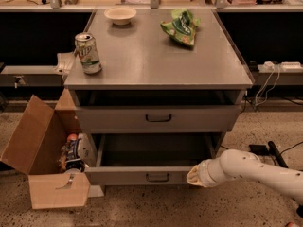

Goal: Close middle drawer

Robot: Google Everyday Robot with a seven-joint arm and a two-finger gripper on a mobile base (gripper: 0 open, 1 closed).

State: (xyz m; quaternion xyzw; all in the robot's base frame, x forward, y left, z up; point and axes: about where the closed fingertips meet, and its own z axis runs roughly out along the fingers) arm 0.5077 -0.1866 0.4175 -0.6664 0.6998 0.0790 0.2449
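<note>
The grey metal cabinet has its middle drawer pulled far out towards me, so its empty shallow tray shows. The drawer has a plain flat front with a small dark bar handle. The top drawer above it sits nearly flush. The lowest drawer is hidden under the open one. My gripper, on a white arm coming in from the lower right, is at the right end of the middle drawer's front and touches or nearly touches it.
On the cabinet top stand a soda can, a small bowl and a green chip bag. An open cardboard box with items in it sits on the floor at the left. Cables and a power strip lie at the right.
</note>
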